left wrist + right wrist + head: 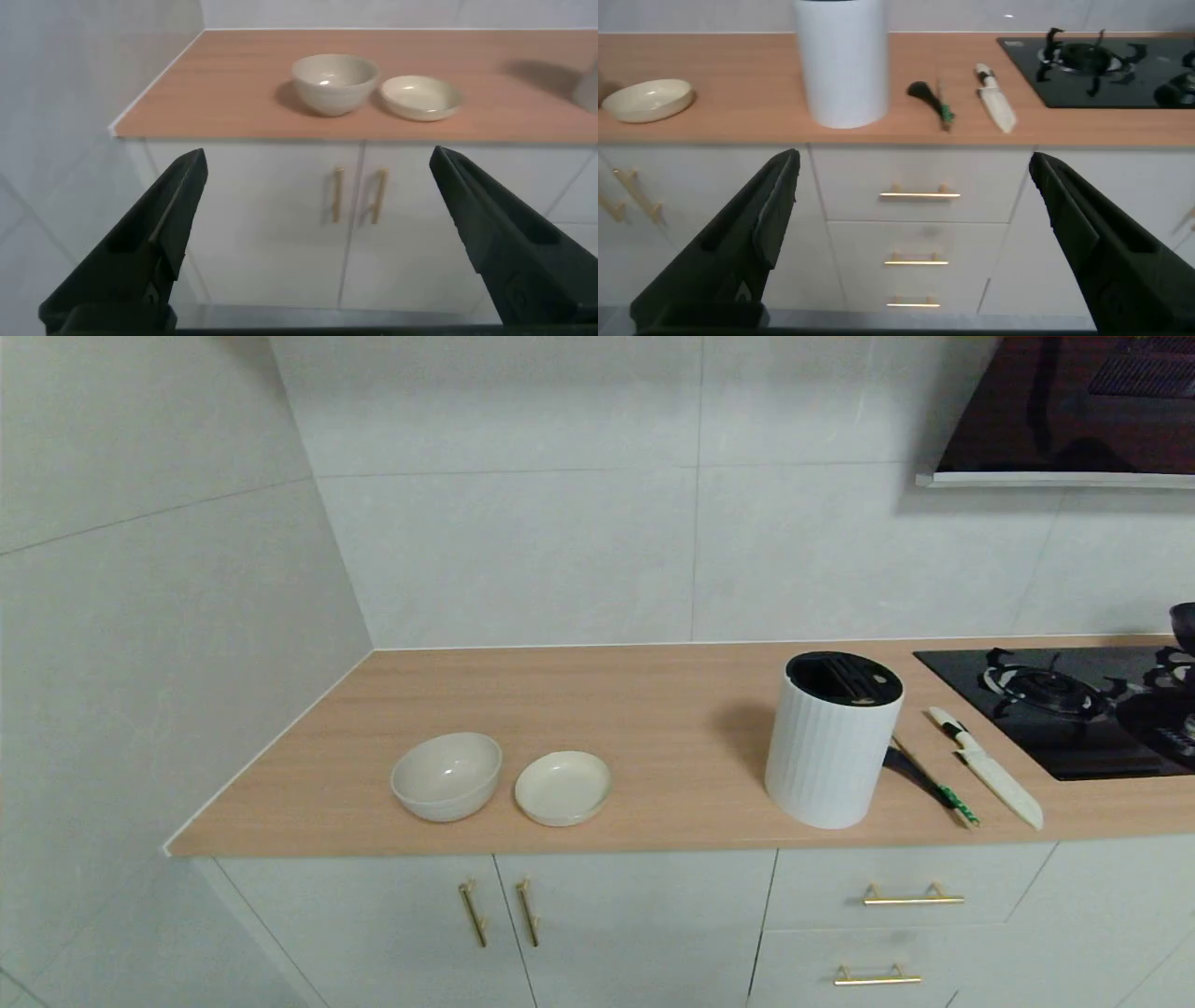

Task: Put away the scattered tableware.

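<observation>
The worktop [607, 709] is pale wood grain. The deep bowl [446, 775] and shallow dish [563, 788] are cream. The utensil holder [826, 765] is white with vertical ribs and a black top. The knife [994, 775] is cream; the chopsticks against the black utensil [934, 789] have green-patterned ends. The drawer handle [913, 896] is gold.

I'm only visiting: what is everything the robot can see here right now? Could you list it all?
counter: one, wooden, against tiled wall
bowl: one, cream, counter's left part
shallow dish: one, cream, just right of the bowl
holder: one, white ribbed, black slotted top, right of centre
utensil: one, black, lying beside the holder
chopsticks: thin, green-patterned ends, against the utensil
knife: one, whitish, between utensil and hob
gas hob: one, black, far right
cabinet handles: six, gold, below counter
range hood: one, dark, upper right
left gripper: black, open, before the doors
right gripper: black, open, before the drawers
</observation>
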Controlling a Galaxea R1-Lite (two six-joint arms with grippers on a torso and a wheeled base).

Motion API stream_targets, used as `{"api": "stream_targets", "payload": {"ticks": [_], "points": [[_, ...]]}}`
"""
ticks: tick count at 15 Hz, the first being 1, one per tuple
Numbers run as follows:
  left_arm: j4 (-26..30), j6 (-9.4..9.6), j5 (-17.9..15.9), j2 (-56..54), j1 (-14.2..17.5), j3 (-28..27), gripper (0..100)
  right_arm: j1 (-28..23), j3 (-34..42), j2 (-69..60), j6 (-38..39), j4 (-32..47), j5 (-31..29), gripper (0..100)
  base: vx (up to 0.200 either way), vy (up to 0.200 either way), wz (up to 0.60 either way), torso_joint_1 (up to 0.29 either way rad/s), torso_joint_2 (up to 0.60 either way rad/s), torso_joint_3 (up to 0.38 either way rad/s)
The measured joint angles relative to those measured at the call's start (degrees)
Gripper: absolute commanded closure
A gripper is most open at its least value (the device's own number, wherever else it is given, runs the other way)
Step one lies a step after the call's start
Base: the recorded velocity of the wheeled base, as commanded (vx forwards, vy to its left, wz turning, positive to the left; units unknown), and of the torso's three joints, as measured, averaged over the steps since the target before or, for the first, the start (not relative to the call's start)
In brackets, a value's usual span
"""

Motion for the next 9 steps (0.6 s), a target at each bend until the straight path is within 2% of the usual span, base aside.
{"api": "stream_targets", "payload": {"ticks": [9], "points": [[0.00,0.00,0.00,0.00,0.00,-0.02,0,0.00,0.00,0.00,0.00,0.00,0.00,0,0.000,0.200,0.00,0.001,0.00,0.002]]}}
